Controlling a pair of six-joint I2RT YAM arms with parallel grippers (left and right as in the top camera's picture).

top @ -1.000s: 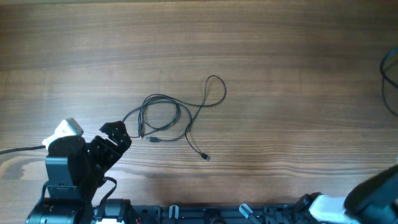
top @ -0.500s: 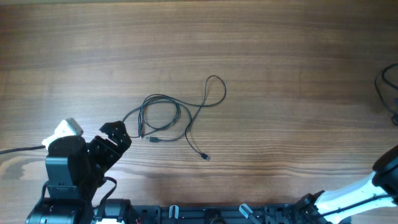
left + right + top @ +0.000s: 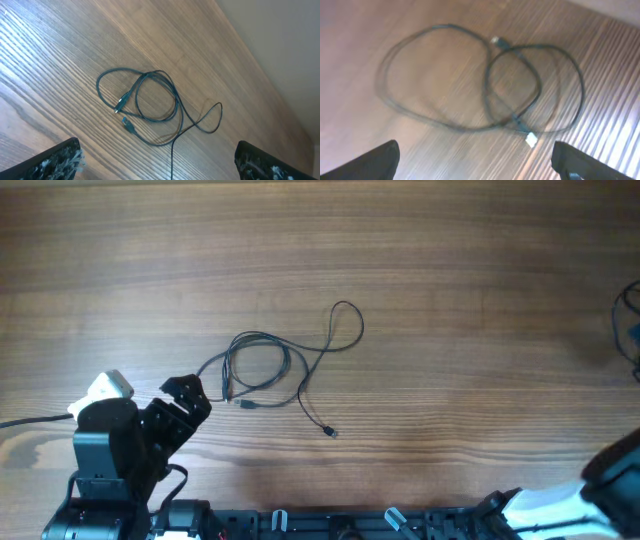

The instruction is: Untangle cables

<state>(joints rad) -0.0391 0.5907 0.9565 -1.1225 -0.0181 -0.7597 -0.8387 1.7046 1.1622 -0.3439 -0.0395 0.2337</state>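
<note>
Open tabletop [image 3: 450, 260] around the tangled cables [image 3: 262, 367], left claw [image 3: 190, 395] close beside them, another coil [image 3: 487, 87] at right edge

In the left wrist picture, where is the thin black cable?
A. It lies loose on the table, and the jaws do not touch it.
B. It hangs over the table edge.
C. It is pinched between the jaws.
A: the cable lies in loops on the table, ahead of the left gripper, whose jaws stand wide apart and hold nothing.
</note>
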